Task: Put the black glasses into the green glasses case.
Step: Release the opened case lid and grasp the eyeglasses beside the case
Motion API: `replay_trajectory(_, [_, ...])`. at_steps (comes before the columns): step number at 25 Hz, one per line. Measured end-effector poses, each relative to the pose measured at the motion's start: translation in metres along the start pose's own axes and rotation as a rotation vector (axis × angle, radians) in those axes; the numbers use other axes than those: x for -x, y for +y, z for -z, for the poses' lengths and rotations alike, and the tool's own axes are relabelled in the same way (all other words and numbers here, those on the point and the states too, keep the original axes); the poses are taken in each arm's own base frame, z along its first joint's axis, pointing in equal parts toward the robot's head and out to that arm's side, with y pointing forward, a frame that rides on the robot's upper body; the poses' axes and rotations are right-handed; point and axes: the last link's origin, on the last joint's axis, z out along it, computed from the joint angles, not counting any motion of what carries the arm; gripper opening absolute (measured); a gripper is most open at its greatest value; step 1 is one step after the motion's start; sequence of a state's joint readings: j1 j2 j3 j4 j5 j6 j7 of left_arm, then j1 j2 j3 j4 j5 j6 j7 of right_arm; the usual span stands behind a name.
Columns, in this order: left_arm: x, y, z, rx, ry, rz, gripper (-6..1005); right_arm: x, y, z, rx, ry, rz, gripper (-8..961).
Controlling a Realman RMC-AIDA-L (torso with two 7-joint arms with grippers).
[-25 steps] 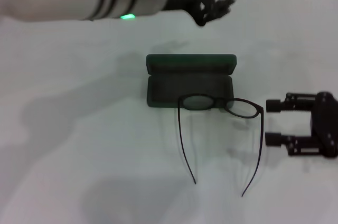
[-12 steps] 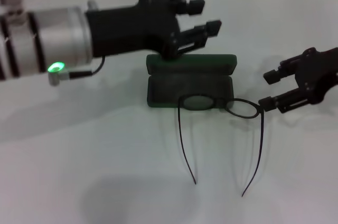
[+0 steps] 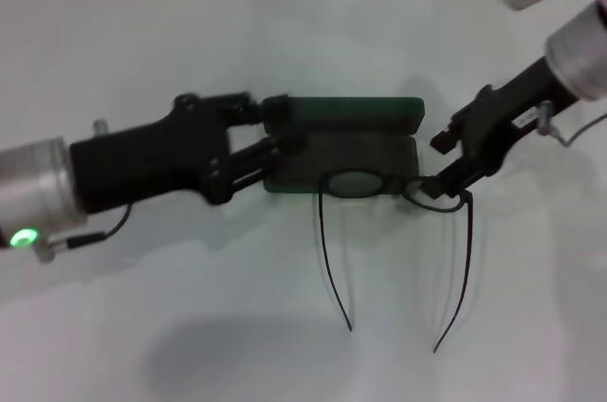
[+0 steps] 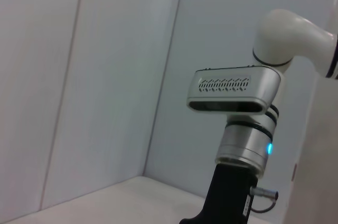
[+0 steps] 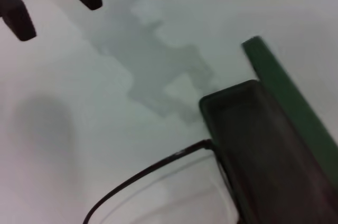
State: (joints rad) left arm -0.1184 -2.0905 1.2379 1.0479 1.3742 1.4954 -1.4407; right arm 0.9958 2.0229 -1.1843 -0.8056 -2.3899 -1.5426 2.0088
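Black glasses (image 3: 398, 222): one pair, front propped on the front wall of the open case, not inside.

White worktop (image 3: 190, 326), smooth and matte. One green glasses case (image 3: 346, 141): rectangular clamshell with rounded corners and dark lining, its tray holding nothing but one lens overhanging the rim. Glasses are thin-framed with rounded lenses, two slim temple arms lying unfolded on the worktop. Left pincer (image 3: 270, 132) spread open at the case's left end; right pincer (image 3: 438, 163) spread open at the frame's right corner.
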Motion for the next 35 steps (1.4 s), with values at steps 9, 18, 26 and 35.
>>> replay_trajectory(9, [0.046, 0.005, 0.036, -0.052, 0.060, 0.039, 394, 0.021, 0.003, -0.027, -0.049, 0.142, 0.021, 709])
replay_trajectory(18, [0.068, 0.014, 0.038, -0.072, 0.063, 0.059, 393, 0.025, 0.002, -0.037, -0.046, 0.145, 0.011, 706])
replay_trajectory(26, [0.071, 0.013, 0.035, -0.074, 0.064, 0.058, 394, 0.029, 0.006, -0.048, -0.057, 0.136, 0.076, 704])
replay_trajectory(35, [0.072, 0.014, 0.034, -0.078, 0.064, 0.066, 392, 0.032, 0.007, -0.057, -0.062, 0.100, 0.099, 699])
